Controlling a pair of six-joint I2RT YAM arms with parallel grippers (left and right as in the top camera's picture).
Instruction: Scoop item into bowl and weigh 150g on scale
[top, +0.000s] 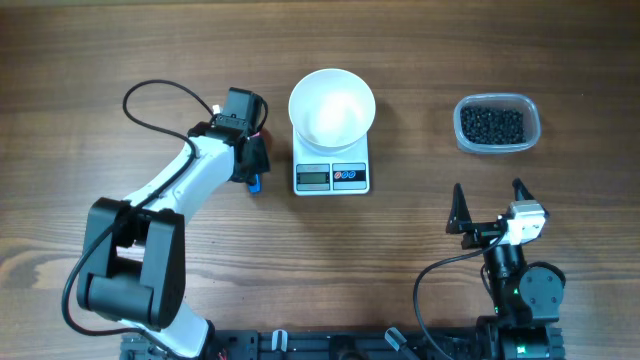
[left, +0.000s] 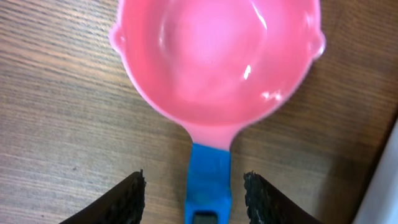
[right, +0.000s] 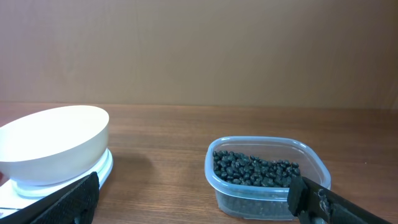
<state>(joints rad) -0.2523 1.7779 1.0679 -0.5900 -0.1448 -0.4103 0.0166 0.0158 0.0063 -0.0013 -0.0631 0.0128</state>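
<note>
Wooden tabletop (top: 400, 260) | scale (top: 331, 177) sits dead centre | clear tub (top: 498, 97) off at its 3 o'clock | pink scoop (left: 217, 56) lying at its 9 o'clock

White left arm (top: 185, 180), black cables (top: 160, 84), dark fingers (left: 124, 202)

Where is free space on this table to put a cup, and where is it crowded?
Bare wood: between the scale and the clear tub, and the strip below the scale in the overhead view. Crowded: left of the scale, where the left claw straddles the pink scoop.

The scale (top: 332, 178) readout is illegibly small.
</note>
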